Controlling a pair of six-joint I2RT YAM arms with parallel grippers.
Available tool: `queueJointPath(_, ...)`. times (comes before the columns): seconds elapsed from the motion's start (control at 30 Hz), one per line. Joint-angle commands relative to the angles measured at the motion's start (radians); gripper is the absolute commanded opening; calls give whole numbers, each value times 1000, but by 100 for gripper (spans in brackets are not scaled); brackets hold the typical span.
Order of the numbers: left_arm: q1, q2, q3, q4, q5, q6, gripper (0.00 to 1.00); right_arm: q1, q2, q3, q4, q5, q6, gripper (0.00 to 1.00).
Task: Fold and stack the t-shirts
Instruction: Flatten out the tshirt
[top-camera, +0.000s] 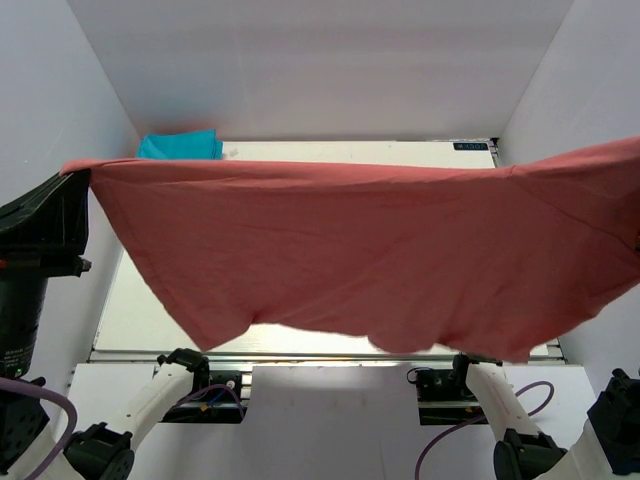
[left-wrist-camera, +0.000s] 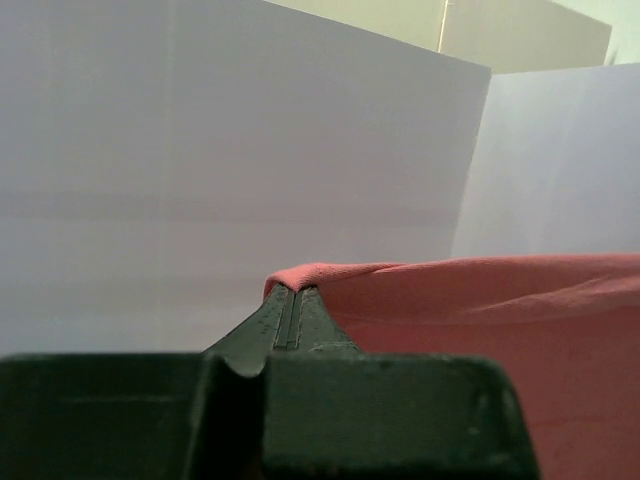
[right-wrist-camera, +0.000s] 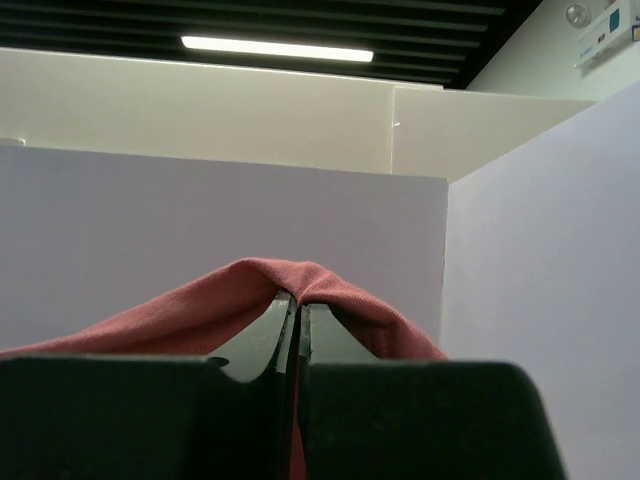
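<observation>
A large salmon-pink t-shirt (top-camera: 350, 250) hangs stretched wide in the air above the table, its lower edge sagging toward the near side. My left gripper (top-camera: 82, 178) holds its left top corner high at the left wall; in the left wrist view the gripper (left-wrist-camera: 293, 292) is shut on a fold of the pink cloth (left-wrist-camera: 480, 300). My right gripper (right-wrist-camera: 298, 298) is shut on the other end, the cloth (right-wrist-camera: 200, 300) draped over both fingertips; in the top view it lies past the right edge. A folded turquoise t-shirt (top-camera: 180, 145) lies at the back left of the table.
White walls close in the table (top-camera: 130, 320) at the left, back and right. A small dark display (top-camera: 470, 146) sits at the back right edge. Both arm bases (top-camera: 200, 385) stand along the near metal rail. The hanging shirt hides most of the tabletop.
</observation>
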Motion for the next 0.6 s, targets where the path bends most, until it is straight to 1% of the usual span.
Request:
queueJointPath(0.0, 10, 3, -6, -10, -24, -14, 0, -5, -24, -46, 67, 36, -8, 0)
queueJointPath(0.1, 10, -6, -59, -10, -24, -23, 0, -2, -29, -95, 70, 33, 3, 0)
queueJointPath(0.23, 10, -41, -234, 68, -42, -44, 0, -2, -52, -236, 132, 36, 58, 0)
queueJointPath(0.27, 10, -41, -255, 77, -42, -60, 0, -2, -67, -329, 162, -16, 76, 0)
queueJointPath(0.3, 10, -32, -272, 77, -67, -71, 0, -2, -67, -358, 187, -38, 89, 0)
queueJointPath(0.33, 0, -32, -320, 103, -91, -92, 0, -2, -73, -440, 189, -52, 124, 0)
queueJointPath(0.4, 9, -54, -399, 161, -91, -101, 0, -2, -75, -485, 192, -68, 150, 0)
queueJointPath(0.43, 9, -67, -473, 183, -91, -121, 0, -4, -81, -535, 190, -70, 190, 0)
queueJointPath(0.5, 9, -67, -534, 195, -119, -133, 0, -7, -105, -659, 250, -76, 210, 0)
queueJointPath(0.57, 9, -78, -623, 195, -146, -155, 0, -2, -122, -727, 283, -90, 257, 0)
